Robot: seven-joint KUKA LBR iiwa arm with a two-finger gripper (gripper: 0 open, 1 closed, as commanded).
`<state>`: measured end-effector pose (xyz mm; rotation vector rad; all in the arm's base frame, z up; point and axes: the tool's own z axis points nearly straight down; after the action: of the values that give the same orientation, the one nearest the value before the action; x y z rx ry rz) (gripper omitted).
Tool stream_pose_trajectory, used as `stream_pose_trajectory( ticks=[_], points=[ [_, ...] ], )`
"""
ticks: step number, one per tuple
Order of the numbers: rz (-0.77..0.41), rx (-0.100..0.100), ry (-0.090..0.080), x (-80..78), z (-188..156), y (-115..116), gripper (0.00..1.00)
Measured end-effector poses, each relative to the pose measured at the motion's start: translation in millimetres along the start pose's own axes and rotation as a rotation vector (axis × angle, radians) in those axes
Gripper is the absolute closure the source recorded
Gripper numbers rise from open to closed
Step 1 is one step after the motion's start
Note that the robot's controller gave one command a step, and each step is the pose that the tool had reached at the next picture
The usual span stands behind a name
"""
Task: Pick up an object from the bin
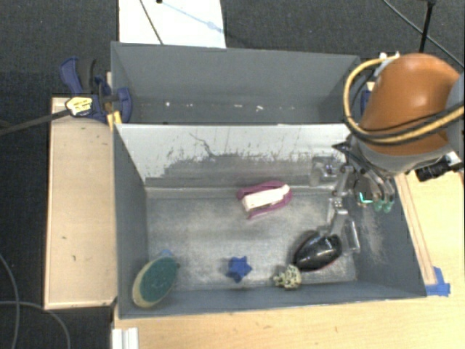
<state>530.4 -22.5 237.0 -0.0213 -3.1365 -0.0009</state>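
Grey sheet-metal bin point(232, 78): flat sloped walls, and the back wall was scuffed with pale vertical scratches. The floor was matt and slightly grainy. At least six loose things lay on it, all apart from each other except the two near 5 o'clock, and the green disc with a second small blue piece just behind it.

- Gripper point(341, 237) was at about 4 o'clock on the bin floor, hanging from bare metal wrist parts under a smooth, rounded orange cover point(407, 93). Cables point(356, 78) looped around the cover.
- Black oval object point(317, 252): glossy, smooth and rounded like a computer mouse. It lay on the floor at 4 o'clock, and its upper-right end was directly under the gripper's lower end. This was the thing nearest the gripper. I couldn't tell whether they touched, or whether the gripper was released or clenched.
- Beige lump point(288, 277): small, knobbly and dull. It was at 5 o'clock, just beside the black oval object's lower-left end.
- Blue piece point(237, 268): small, jagged and star-like. It was between 6 and 7 o'clock, near the front wall.
- Green disc point(155, 281): round and flat with a rough-looking face and a yellowish rim. It was in the 8 o'clock corner, leaning against the left wall.
- Pink-and-white stapler-shaped thing point(265, 197): looked like hard plastic, elongated, pink with white along the middle. It was at 12 o'clock, near the foot of the back wall.
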Motion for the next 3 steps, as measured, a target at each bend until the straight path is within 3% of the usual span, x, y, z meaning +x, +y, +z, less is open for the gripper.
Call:
stream_pose_trajectory(
  ticks=[1,2,3],
  points=[
    [-0.114,0.001,0.000,20.9,140.6,-115.0,0.00],
    [-0.096,-0.001,-0.006,36.2,167.9,-49.6,0.00],
    [-0.095,0.002,-0.014,33.8,164.7,-53.4,1.00]
  ],
)
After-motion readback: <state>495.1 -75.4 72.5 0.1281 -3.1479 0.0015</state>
